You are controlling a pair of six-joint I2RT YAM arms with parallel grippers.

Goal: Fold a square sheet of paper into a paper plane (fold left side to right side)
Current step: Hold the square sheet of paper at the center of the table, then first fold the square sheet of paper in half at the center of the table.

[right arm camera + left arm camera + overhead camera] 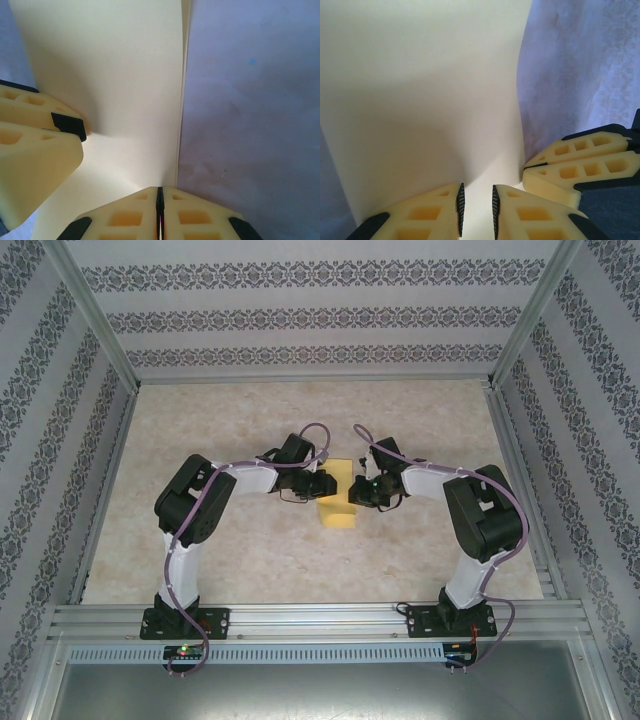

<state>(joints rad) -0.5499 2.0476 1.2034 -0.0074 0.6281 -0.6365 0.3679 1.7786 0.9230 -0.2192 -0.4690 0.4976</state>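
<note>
Left tool (325,486) and right tool (362,492) hem in the paper (338,510) mid-table; the table (250,420) around lies free

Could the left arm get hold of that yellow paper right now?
Probably yes. The left gripper sits right up against the yellow sheet of paper, jaws slightly apart, and nothing stands in the way.

You are in a robotics lab cell. Beneath the left gripper (326,486) and right gripper (358,492) lies a beige marbled tabletop (240,420); grey floral-striped wallpaper panels (300,315) box them in beyond and beside, framed by silver aluminium profile rails (320,618), with two white-and-black robot arms (180,575) bolted to the rail behind them.
</note>
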